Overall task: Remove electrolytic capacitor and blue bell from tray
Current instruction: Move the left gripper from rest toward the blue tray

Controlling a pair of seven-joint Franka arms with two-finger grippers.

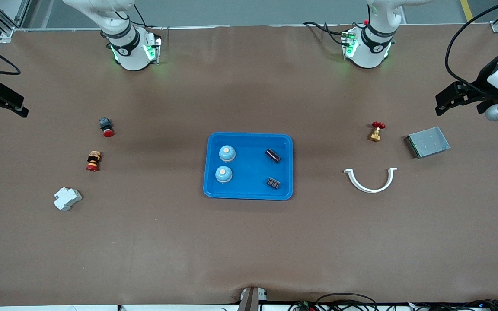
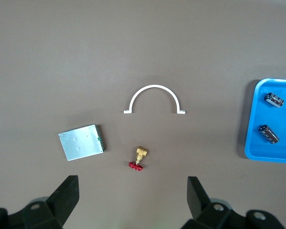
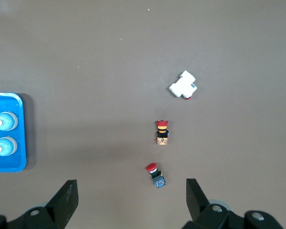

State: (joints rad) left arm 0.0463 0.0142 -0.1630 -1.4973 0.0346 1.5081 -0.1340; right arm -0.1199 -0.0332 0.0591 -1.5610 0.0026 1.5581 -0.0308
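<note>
Blue tray [image 1: 249,192] holds both bells [image 1: 227,153] and capacitors [image 1: 273,155]; left gripper [image 2: 133,195] and right gripper [image 3: 132,195] hang wide open, empty, well off either end.

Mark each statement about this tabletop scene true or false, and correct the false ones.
1. The blue plastic tray holds two pale blue bells and two dark cylindrical capacitors. True.
2. The left gripper grips a capacitor. False: it is open and empty.
3. The white curved plastic bracket lies in the tray. False: it lies on the table, toward the left arm's end.
4. The right gripper is open. True.
5. The brass valve with the red handle touches the grey metal box. False: they lie apart.
</note>
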